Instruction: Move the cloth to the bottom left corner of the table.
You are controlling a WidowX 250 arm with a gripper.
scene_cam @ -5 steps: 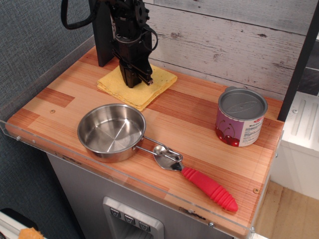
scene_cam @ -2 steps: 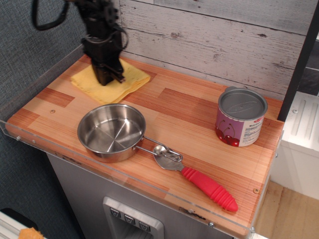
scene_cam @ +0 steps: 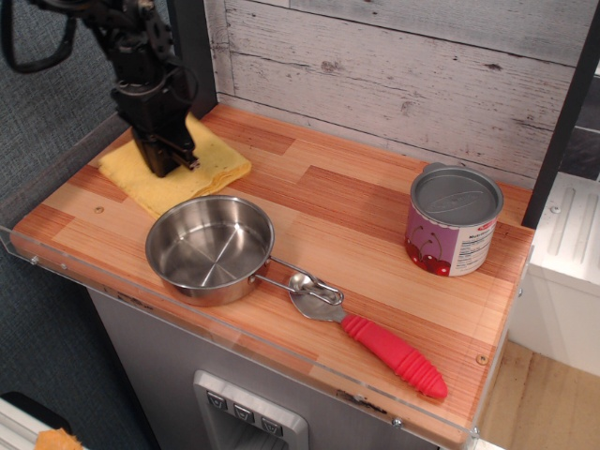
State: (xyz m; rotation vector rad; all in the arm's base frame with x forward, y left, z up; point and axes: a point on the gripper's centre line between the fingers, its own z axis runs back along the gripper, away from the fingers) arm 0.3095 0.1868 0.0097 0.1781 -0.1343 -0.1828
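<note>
The mustard-yellow cloth point(scene_cam: 202, 174) lies flat on the wooden table point(scene_cam: 356, 211), at its left side just behind the steel pan point(scene_cam: 208, 247). My black gripper point(scene_cam: 165, 163) points down onto the cloth's middle, its fingers pressed close together on the fabric. The arm hides the cloth's far part. The table's front left corner point(scene_cam: 37, 239) lies bare, a little left of the pan and in front of the cloth.
The steel pan has a wire handle, its end lying over the metal head of a separate red-handled utensil. A cherry can point(scene_cam: 452, 220) stands at the right. A clear acrylic rim point(scene_cam: 56, 267) lines the edges. A plank wall stands behind.
My gripper has dragged the cloth from the back middle of the table leftward and forward, to just behind the pan. Pan, utensil and can have not moved.
</note>
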